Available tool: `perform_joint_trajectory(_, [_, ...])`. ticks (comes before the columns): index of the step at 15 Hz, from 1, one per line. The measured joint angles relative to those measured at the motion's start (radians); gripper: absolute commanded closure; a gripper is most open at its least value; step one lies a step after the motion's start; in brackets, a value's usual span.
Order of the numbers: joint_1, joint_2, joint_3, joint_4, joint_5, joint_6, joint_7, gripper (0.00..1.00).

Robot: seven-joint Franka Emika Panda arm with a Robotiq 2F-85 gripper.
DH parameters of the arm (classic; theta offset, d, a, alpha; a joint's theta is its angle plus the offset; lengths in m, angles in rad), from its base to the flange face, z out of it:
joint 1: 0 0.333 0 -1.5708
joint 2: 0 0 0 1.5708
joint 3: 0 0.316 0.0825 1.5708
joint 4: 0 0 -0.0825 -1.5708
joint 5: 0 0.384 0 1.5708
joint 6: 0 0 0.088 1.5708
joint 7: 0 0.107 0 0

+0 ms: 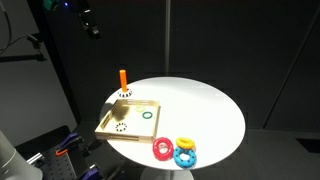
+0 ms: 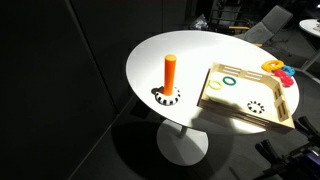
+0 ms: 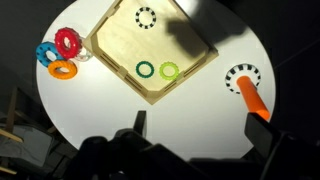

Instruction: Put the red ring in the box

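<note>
Currently hangs high with black two-finger gripper (image 3: 203, 122) spread wide, empty. Must likely head up-left in wrist view to the small red-pink doughnut ring (image 3: 68, 42), lying tilted beyond the left corner of the shallow light-wood box (image 3: 128, 42).

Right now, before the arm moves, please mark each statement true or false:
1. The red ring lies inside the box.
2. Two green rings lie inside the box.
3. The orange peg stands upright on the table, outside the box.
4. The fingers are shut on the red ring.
1. False. The red ring lies on the table, outside the box, next to the blue ring.
2. True. A dark green ring and a light green ring lie side by side in the box.
3. True. The orange peg stands upright on the table near the box.
4. False. In the wrist view the fingers are apart and hold nothing, and the red ring lies away from them.
</note>
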Motion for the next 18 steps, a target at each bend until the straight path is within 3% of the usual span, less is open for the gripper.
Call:
perform_joint_trajectory(10, [-0.109,0.103,-0.165,0.047,-0.032,-0.049,0.012,0.00])
perform_joint_trajectory(18, [-0.183,0.112,-0.258,-0.015,-0.055,-0.092,0.030,0.00])
